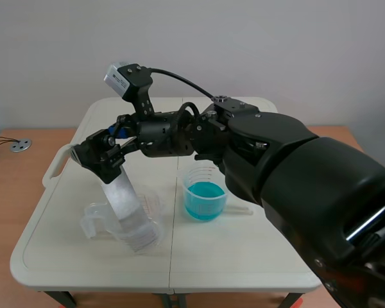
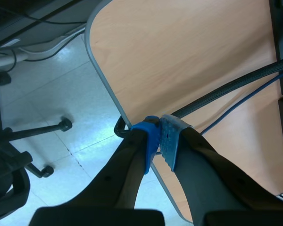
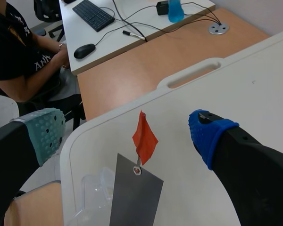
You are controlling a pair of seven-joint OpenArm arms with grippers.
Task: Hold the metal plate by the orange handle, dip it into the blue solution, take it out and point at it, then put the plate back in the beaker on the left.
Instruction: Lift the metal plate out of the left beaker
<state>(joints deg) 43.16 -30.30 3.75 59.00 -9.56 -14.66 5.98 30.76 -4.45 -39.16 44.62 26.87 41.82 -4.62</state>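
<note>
The metal plate (image 1: 125,205) (image 3: 134,197) stands tilted in the clear beaker (image 1: 96,221) (image 3: 92,186) on the table's left side. Its orange handle (image 3: 144,139) sticks up from the plate's top hole. My right gripper (image 1: 106,154) (image 3: 127,132) reaches in from the right and is open, one finger on each side of the handle without touching it. The beaker of blue solution (image 1: 205,192) stands near the table's middle, to the right of the plate. My left gripper (image 2: 159,141) is shut on nothing and faces a wooden desk and the floor, away from the table.
The white table (image 1: 256,256) has a handle slot (image 3: 195,73) at its left edge. Beyond it stands a wooden desk (image 3: 132,75), then a white desk with a keyboard, where a person (image 3: 19,47) sits. A clear rod (image 1: 240,208) lies beside the blue beaker.
</note>
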